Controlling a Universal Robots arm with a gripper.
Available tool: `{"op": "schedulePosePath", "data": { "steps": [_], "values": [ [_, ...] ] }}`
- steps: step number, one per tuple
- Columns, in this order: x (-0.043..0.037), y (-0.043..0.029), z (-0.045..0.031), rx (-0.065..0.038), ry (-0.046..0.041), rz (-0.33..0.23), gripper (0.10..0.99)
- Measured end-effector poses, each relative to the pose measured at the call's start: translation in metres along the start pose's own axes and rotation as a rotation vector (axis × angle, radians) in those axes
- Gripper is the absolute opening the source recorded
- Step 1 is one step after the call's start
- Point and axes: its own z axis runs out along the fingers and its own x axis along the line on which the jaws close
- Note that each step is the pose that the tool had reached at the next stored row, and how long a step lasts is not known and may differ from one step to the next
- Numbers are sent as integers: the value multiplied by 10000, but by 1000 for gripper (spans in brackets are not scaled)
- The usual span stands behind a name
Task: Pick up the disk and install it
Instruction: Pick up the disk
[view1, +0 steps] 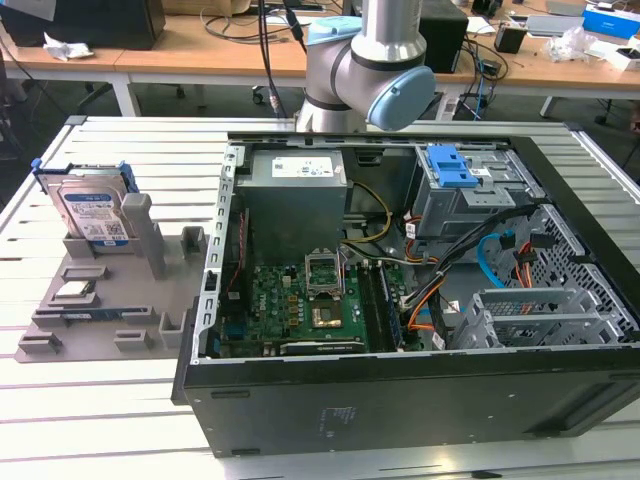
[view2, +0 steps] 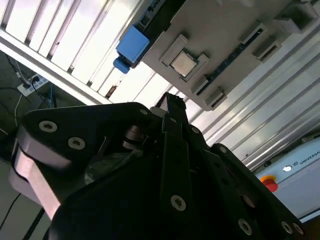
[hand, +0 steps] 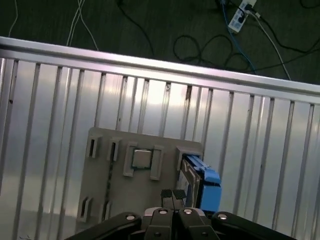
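The disk (view1: 95, 215) is a silver drive with a white-and-blue label in a blue carrier. It stands upright on edge in a slot at the far end of a grey fixture plate (view1: 100, 300), at the exterior view's left. In both wrist views the disk (hand: 206, 182) (view2: 132, 44) shows edge-on from high above. My gripper (hand: 172, 194) hangs well above the plate, a little to one side of the disk and clear of it. Its fingertips (view2: 174, 102) are pressed together with nothing between them.
An open computer case (view1: 400, 400) lies on the slatted table at the exterior view's right, showing a motherboard (view1: 310, 310), cables, a blue latch (view1: 448, 165) and a metal drive cage (view1: 540, 315). A small square chip (hand: 141, 158) sits in the fixture plate. Cables lie on the floor past the table's edge.
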Motion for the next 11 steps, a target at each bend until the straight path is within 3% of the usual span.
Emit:
{"op": "schedulePosePath", "data": {
  "steps": [5,9,11],
  "values": [
    [0,0,2,19,-12,938,106],
    [0,0,5,42,-25,2181,106],
    [1,0,6,49,-28,2525,106]
  ]
}}
